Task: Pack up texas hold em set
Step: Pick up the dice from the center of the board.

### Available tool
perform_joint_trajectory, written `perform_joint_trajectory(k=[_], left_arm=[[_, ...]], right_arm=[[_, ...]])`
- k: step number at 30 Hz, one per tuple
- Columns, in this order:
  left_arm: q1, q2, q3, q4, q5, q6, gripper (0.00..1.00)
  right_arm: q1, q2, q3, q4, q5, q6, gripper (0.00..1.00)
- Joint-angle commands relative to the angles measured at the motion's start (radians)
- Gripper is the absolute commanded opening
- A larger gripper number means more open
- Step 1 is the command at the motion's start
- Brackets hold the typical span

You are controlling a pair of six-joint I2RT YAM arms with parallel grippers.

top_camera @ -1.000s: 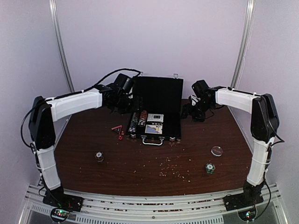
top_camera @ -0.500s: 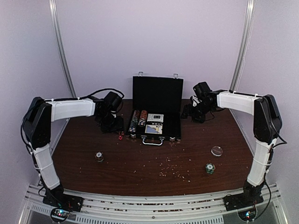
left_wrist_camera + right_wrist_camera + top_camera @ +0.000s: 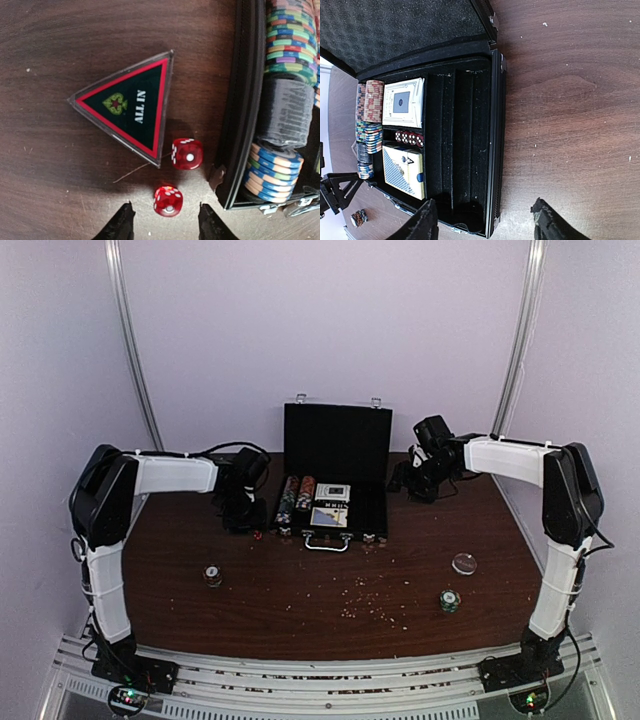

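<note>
Fingers of the left gripper stand apart, nothing held. The near die sits on the table just ahead of the tips, centred on the gap. The second die lies beyond it, beside the token. Both dice are just off the left wall of the open case, by its front corner. The right gripper is spread and empty, right of the case. The left arm is nearer the dice.

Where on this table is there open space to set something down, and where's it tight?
Bare wood right of the case, beside the right claw. Also the front middle, between the left chip stack and the right chip stack, though specks lie there. Tight: left of the case, where the marker and two dice sit at the left claw.
</note>
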Motion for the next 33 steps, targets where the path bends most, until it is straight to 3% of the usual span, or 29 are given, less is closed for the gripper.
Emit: perform_joint_trajectory(k=[1, 11, 24, 27, 33], left_arm=[[0.000, 0.023, 0.032, 0.020, 0.006, 0.025, 0.40], [0.001, 0.058, 0.041, 0.021, 0.018, 0.030, 0.24], [0.001, 0.090, 0.069, 0.021, 0.005, 0.040, 0.23], [0.001, 0.091, 0.072, 0.021, -0.001, 0.043, 0.29], [0.000, 0.099, 0.079, 0.021, -0.011, 0.057, 0.29]], right_arm=[[-0.005, -0.003, 0.011, 0.004, 0.012, 0.000, 0.63], [-0.006, 0.009, 0.030, -0.018, 0.005, -0.013, 0.59], [-0.006, 0.021, 0.062, -0.050, -0.004, -0.036, 0.59], [-0.005, 0.025, 0.067, -0.056, -0.004, -0.043, 0.59], [-0.006, 0.033, 0.075, -0.061, -0.012, -0.051, 0.59]])
